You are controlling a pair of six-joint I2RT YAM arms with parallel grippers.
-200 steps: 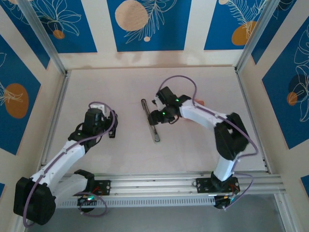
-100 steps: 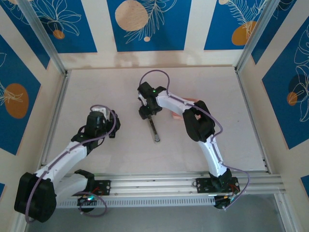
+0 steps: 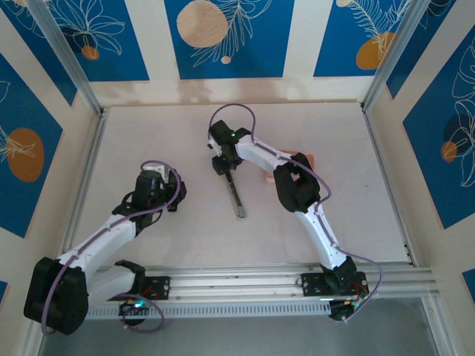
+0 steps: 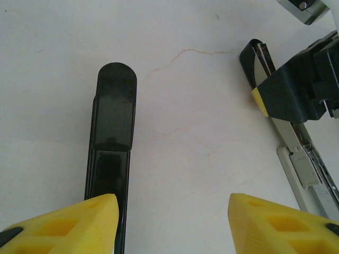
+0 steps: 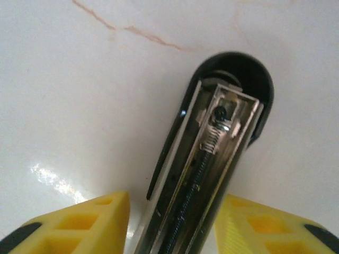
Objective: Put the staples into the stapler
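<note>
Straddling the stapler's (image 5: 222,137) rounded black end with my right gripper (image 5: 170,225), I have a yellow fingertip close on each side of its open, spring-lined rail; whether they pinch it I cannot tell. It lies flat on the counter (image 3: 148,133). My left gripper (image 4: 175,227) hovers nearby, fingers apart, holding nothing.

White walls (image 3: 298,44) hung with blue panels (image 3: 256,55) of pale leaf drawings and orange discs enclose a pale, faintly veined table (image 3: 148,126), metal rail (image 3: 237,279) along its near edge, evenly lit.
</note>
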